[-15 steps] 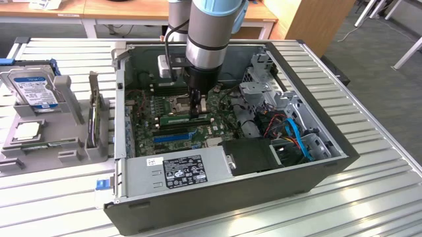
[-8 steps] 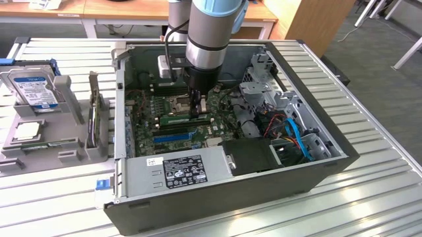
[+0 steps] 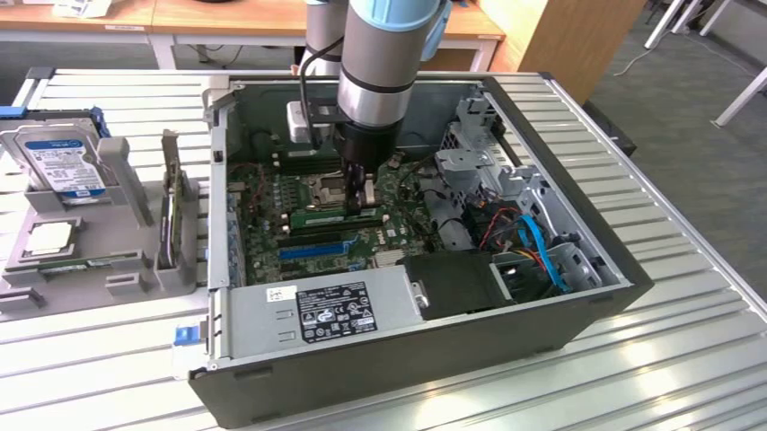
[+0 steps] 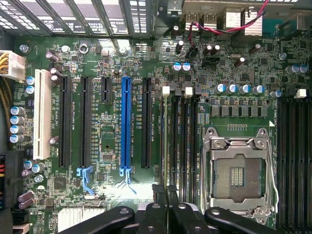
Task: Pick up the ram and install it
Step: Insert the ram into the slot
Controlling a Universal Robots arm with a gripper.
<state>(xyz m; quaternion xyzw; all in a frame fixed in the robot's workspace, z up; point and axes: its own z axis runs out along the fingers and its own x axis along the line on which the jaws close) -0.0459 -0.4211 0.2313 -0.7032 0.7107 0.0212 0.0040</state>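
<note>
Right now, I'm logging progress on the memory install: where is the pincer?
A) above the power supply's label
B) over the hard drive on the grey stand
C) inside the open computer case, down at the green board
C: the pincer reaches down into the open computer case, low over the green board, well away from the hard drive outside.

Arm (image 3: 377, 63) down inside open computer case (image 3: 480, 355), jaws low over motherboard (image 3: 258, 244), beside CPU socket (image 3: 321, 187).

Silver-and-blue robot arm (image 3: 377, 63) points straight down. Black two-finger gripper (image 3: 357, 203) hangs vertical, fingers (image 4: 157, 201) pressed together, jaws closed.
</note>
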